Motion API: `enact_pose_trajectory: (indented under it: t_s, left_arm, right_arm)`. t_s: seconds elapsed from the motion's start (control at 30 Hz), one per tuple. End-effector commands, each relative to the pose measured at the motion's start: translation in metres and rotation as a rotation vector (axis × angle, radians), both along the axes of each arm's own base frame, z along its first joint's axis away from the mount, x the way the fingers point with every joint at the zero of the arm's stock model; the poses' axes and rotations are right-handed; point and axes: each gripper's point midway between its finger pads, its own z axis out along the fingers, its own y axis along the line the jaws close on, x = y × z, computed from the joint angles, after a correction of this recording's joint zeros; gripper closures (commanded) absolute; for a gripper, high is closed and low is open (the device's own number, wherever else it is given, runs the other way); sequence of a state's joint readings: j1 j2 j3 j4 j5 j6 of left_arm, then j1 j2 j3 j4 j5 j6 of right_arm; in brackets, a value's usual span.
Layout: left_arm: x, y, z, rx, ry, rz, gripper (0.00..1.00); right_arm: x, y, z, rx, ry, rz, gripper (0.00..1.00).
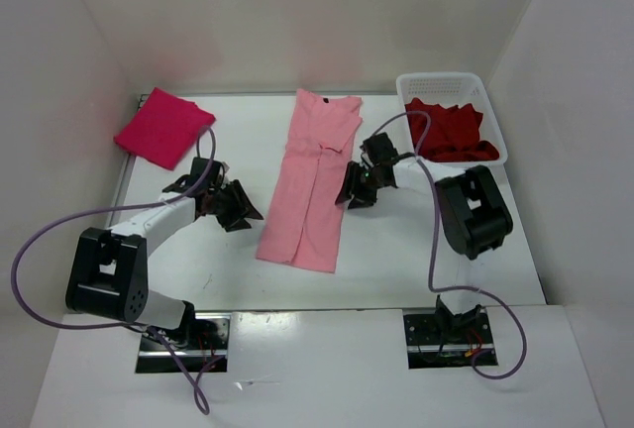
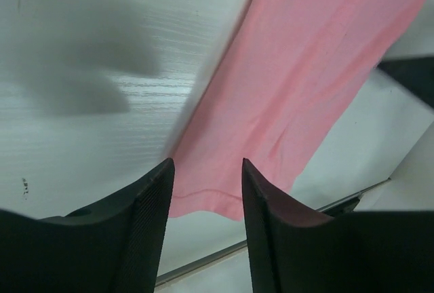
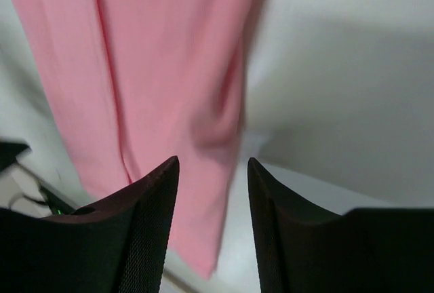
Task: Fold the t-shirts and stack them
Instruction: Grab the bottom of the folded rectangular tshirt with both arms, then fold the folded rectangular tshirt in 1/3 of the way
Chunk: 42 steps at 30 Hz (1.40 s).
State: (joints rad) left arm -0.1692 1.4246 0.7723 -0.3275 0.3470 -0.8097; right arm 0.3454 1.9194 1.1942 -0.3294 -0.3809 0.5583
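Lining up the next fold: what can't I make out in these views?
- Dark red t-shirt: top view, the basket near wall hides its lower edge.
- Pale pink t-shirt: wrist views blurred, cut off by frame edges.
- Crimson-pink t-shirt: top view only, too small to count layers.

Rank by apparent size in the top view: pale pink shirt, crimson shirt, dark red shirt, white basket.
1. pale pink shirt
2. white basket
3. crimson shirt
4. dark red shirt, bunched inside the basket
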Motion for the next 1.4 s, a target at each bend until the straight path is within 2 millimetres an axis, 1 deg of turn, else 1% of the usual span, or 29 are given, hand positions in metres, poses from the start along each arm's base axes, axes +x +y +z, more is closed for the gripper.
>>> enact_pose_trajectory:
  t_s: [0.0, 0.07, 0.1, 0.13, 0.17, 0.2, 0.27, 0.3, 0.4, 0.43, 0.53, 0.63, 0.67, 0.73, 0.77, 0.8, 0.83, 0.87, 0.9, 0.97, 1.03, 1.07, 1.13, 1.17, 1.2, 1.23, 1.27, 1.33, 1.37]
  left_arm:
    - [0.0, 0.005, 0.0, 0.032, 0.001, -0.009, 0.47]
    - [-0.008, 0.004, -0.012, 0.028, 0.052, -0.017, 0.47]
    - [-0.014, 0.002, -0.018, 0.035, 0.069, -0.037, 0.47]
    - [-0.022, 0.0, -0.024, 0.041, 0.098, -0.049, 0.47]
    - [-0.022, 0.0, -0.026, 0.042, 0.107, -0.049, 0.47]
    - [-0.027, 0.002, -0.032, 0.053, 0.122, -0.046, 0.47]
    - [-0.035, 0.004, -0.039, 0.058, 0.151, -0.046, 0.47]
    - [-0.042, 0.003, -0.045, 0.053, 0.18, -0.051, 0.47]
    - [-0.051, -0.001, -0.054, 0.041, 0.214, -0.082, 0.48]
    - [-0.057, -0.001, -0.058, 0.035, 0.235, -0.086, 0.5]
    - [-0.068, 0.0, -0.067, 0.039, 0.27, -0.106, 0.54]
    - [-0.073, 0.002, -0.072, 0.044, 0.285, -0.115, 0.61]
    - [-0.077, 0.001, -0.073, 0.037, 0.295, -0.118, 0.71]
    - [-0.078, 0.0, -0.072, 0.029, 0.296, -0.121, 0.78]
    - [-0.078, -0.001, -0.071, 0.021, 0.294, -0.133, 0.81]
    - [-0.08, -0.001, -0.071, 0.022, 0.303, -0.133, 0.89]
    - [-0.083, -0.002, -0.07, 0.012, 0.313, -0.137, 0.92]
    - [-0.083, -0.005, -0.067, -0.004, 0.306, -0.142, 0.95]
    - [-0.086, -0.006, -0.061, -0.016, 0.311, -0.147, 1.0]
    - [-0.088, -0.01, -0.05, -0.05, 0.299, -0.159, 1.0]
    - [-0.097, -0.017, -0.035, -0.104, 0.317, -0.186, 1.0]
    - [-0.098, -0.018, -0.023, -0.116, 0.285, -0.192, 1.0]
    - [-0.11, -0.018, -0.009, -0.135, 0.284, -0.199, 1.0]
    - [-0.115, -0.017, 0.004, -0.147, 0.261, -0.195, 1.0]
    - [-0.119, -0.018, 0.013, -0.167, 0.256, -0.193, 1.0]
    - [-0.112, -0.016, 0.03, -0.175, 0.186, -0.183, 1.0]
    - [-0.111, -0.013, 0.036, -0.165, 0.2, -0.166, 1.0]
    - [-0.093, -0.013, 0.051, -0.157, 0.154, -0.166, 1.0]
    - [-0.065, -0.014, 0.07, -0.159, 0.059, -0.153, 1.0]
  right_arm:
    - [-0.052, 0.007, 0.016, 0.009, 0.003, 0.023, 0.49]
    - [-0.073, 0.007, 0.015, 0.005, 0.027, 0.003, 0.49]
    - [-0.083, 0.014, 0.027, 0.029, 0.001, 0.015, 0.49]
    - [-0.102, 0.008, 0.017, 0.011, 0.038, 0.003, 0.49]
    - [-0.109, 0.008, 0.017, 0.019, 0.052, -0.034, 0.49]
    - [-0.126, 0.009, 0.016, 0.031, 0.056, -0.028, 0.49]
    - [-0.14, 0.011, 0.015, 0.049, 0.073, -0.045, 0.49]
    - [-0.152, 0.015, 0.012, 0.068, 0.089, -0.055, 0.49]
    - [-0.17, 0.022, 0.001, 0.077, 0.136, -0.04, 0.49]
    - [-0.18, 0.031, -0.005, 0.076, 0.164, -0.012, 0.5]
    - [-0.186, 0.044, -0.005, 0.103, 0.173, 0.008, 0.52]
    - [-0.189, 0.043, -0.011, 0.104, 0.192, -0.012, 0.58]
    - [-0.188, 0.043, -0.008, 0.109, 0.184, -0.011, 0.61]
    - [-0.19, 0.043, -0.011, 0.108, 0.2, -0.006, 0.64]
    - [-0.189, 0.044, -0.013, 0.102, 0.207, -0.007, 0.73]
    - [-0.188, 0.047, -0.01, 0.114, 0.205, -0.001, 0.78]
    - [-0.188, 0.047, -0.01, 0.114, 0.205, -0.001, 0.83]
    - [-0.19, 0.049, -0.01, 0.113, 0.206, 0.008, 0.91]
    - [-0.195, 0.045, -0.013, 0.1, 0.221, 0.006, 0.95]
    - [-0.201, 0.048, -0.005, 0.108, 0.21, 0.029, 0.99]
    - [-0.213, 0.049, 0.001, 0.098, 0.213, 0.051, 1.0]
    - [-0.228, 0.052, 0.01, 0.098, 0.217, 0.086, 1.0]
    - [-0.246, 0.054, 0.02, 0.112, 0.232, 0.113, 1.0]
    - [-0.252, 0.054, 0.033, 0.131, 0.229, 0.112, 1.0]
    - [-0.255, 0.052, 0.038, 0.129, 0.215, 0.114, 1.0]
    - [-0.253, 0.05, 0.046, 0.133, 0.194, 0.107, 1.0]
    - [-0.244, 0.039, 0.055, 0.13, 0.174, 0.071, 1.0]
    - [-0.219, 0.034, 0.075, 0.155, 0.12, 0.042, 1.0]
    - [-0.195, 0.022, 0.078, 0.145, 0.074, 0.009, 1.0]
